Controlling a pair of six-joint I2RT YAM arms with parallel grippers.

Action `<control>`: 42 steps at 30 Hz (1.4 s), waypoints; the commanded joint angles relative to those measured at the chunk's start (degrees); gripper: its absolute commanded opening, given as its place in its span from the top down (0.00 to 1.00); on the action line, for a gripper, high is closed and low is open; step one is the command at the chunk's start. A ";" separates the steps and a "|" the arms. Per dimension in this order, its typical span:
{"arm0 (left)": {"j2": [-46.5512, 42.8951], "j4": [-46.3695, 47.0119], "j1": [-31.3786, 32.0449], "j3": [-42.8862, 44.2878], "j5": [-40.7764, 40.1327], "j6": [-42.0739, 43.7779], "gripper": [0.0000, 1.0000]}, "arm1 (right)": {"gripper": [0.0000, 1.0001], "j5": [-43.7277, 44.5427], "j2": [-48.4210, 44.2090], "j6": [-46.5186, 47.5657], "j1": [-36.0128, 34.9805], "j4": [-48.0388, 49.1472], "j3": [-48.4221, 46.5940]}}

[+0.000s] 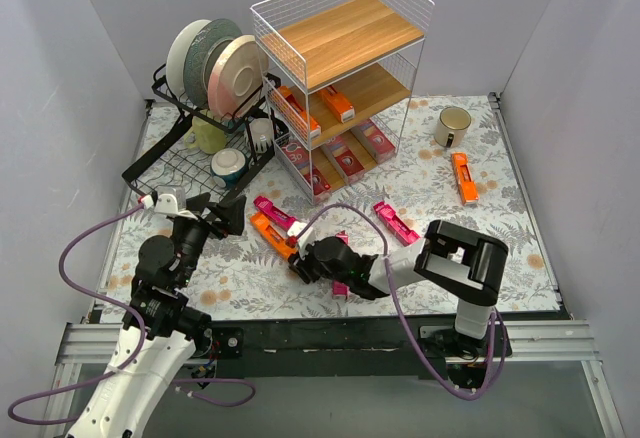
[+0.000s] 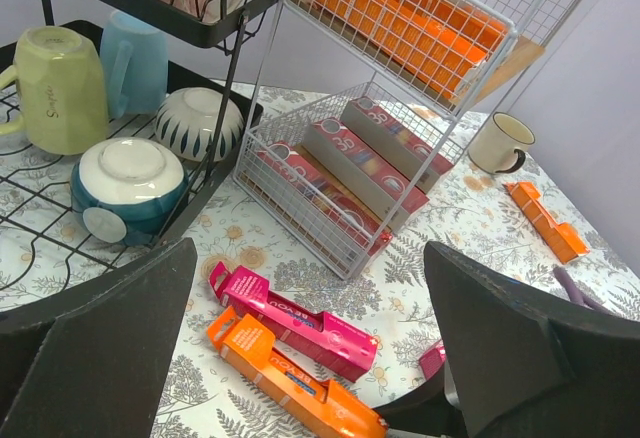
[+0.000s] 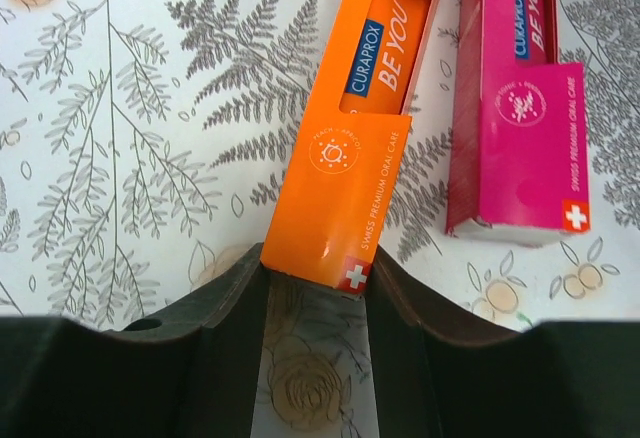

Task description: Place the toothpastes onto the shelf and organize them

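Note:
An orange toothpaste carton [image 3: 350, 158] lies flat on the floral mat, and my right gripper [image 3: 315, 278] is shut on its near end, both fingers touching its sides. A magenta carton [image 3: 520, 138] lies beside it. From above, the right gripper [image 1: 300, 258] sits at the orange carton [image 1: 268, 231], with the magenta one [image 1: 275, 212] just behind. My left gripper [image 2: 308, 258] hangs open to the left of both cartons, holding nothing. More cartons lie loose: pink [image 1: 396, 222], orange [image 1: 463, 177]. The white wire shelf [image 1: 340, 78] holds orange cartons on the middle board and dark red ones on the bottom.
A black dish rack [image 1: 200, 158] with plates, cups and bowls stands left of the shelf, close to the left arm. A cream mug [image 1: 452, 125] sits at the back right. Another pink carton [image 1: 340, 286] lies under the right arm.

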State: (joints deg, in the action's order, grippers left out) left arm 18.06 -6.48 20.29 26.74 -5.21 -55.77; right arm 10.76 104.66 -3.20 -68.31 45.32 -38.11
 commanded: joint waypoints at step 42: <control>0.66 0.50 -0.34 2.00 1.08 0.40 0.02 | 0.74 13.42 -51.76 5.92 29.80 -65.28 -20.33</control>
State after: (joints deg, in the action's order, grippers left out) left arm 18.70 -6.39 20.21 27.00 -4.91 -55.75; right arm 24.32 51.05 0.03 -43.31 -23.57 -53.71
